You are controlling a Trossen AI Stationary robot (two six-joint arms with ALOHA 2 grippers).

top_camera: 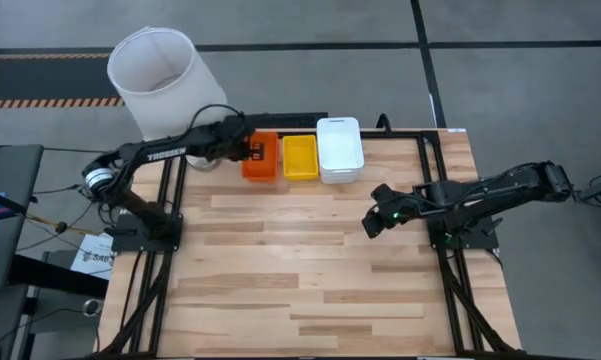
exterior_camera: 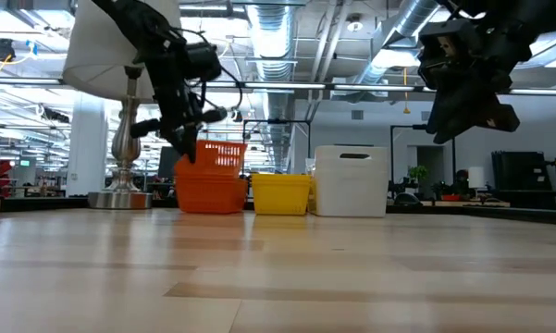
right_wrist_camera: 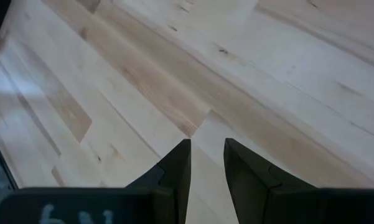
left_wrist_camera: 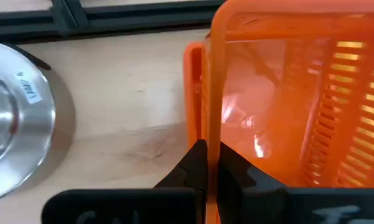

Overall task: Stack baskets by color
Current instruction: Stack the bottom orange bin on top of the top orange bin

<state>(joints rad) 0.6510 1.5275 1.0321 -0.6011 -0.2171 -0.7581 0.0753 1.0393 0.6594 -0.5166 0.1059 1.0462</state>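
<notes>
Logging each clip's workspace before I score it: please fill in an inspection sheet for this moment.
Surface: wooden table, bare in the middle and front.
Job's things: orange stack, yellow stack and white stack in a row at the far edge; top orange basket tilted, one wall pinched.
Clutter: lamp with white shade, its metal base beside the orange stack.
Grippers: left gripper shut on the top orange basket's wall; right gripper part open, empty, above bare wood.
Cables: loose wires by the left arm's base.
Surroundings: open hall with ceiling ducts.
</notes>
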